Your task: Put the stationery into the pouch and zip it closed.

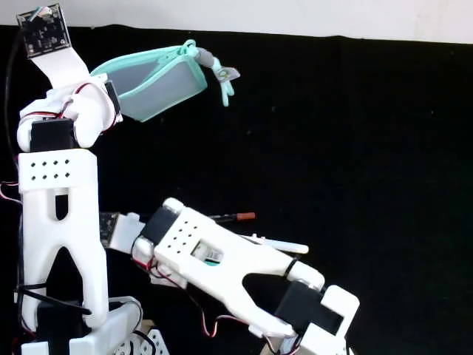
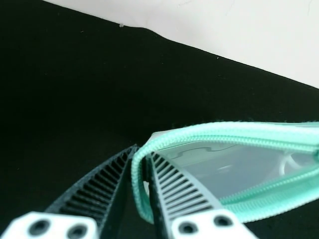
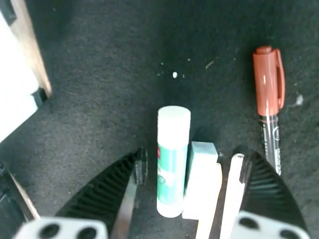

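Black ribbed fingers of the right hand (image 3: 194, 158) stand spread over the white-and-green glue stick (image 3: 172, 164) and pale block eraser (image 3: 202, 184) on the black felt desk (image 3: 99, 74); better to centre on the glue stick alone before closing. Farther off, upper left in the high view, the left hand (image 2: 142, 152) is clamped on the rim of the unzipped mint-green clear-sided pouch (image 1: 159, 85), contents indiscernible.

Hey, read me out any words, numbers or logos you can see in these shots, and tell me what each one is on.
Nothing reads clearly.
glue stick: print on its green label, too blurred to read.
marker: small print on the barrel, too small to read.
eraser, pouch: no text seen.
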Robot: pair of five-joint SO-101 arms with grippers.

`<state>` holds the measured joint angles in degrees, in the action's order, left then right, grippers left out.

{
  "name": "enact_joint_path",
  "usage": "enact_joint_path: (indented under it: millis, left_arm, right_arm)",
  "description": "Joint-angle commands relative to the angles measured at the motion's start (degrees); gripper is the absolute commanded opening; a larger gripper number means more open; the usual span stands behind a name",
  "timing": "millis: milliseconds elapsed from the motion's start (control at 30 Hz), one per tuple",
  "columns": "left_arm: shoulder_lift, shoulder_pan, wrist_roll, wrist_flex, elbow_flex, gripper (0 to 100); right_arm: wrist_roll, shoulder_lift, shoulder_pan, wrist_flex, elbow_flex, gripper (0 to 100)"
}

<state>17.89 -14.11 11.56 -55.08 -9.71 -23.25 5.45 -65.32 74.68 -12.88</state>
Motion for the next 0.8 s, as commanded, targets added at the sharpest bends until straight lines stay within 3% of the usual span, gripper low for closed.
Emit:
enact_joint_path:
  millis: [0,767]
  left_arm:
    - [0.48,-0.84,-0.53,0.53,-0.04,1]
    - [0.48,-0.84,-0.53,0.44,-0.04,1]
  right_arm:
    - [-0.7,-0.84,-1.1,-0.75,0.13,29.9]
    - [-0.62,4.0,1.19,-9.1,-4.35,29.9]
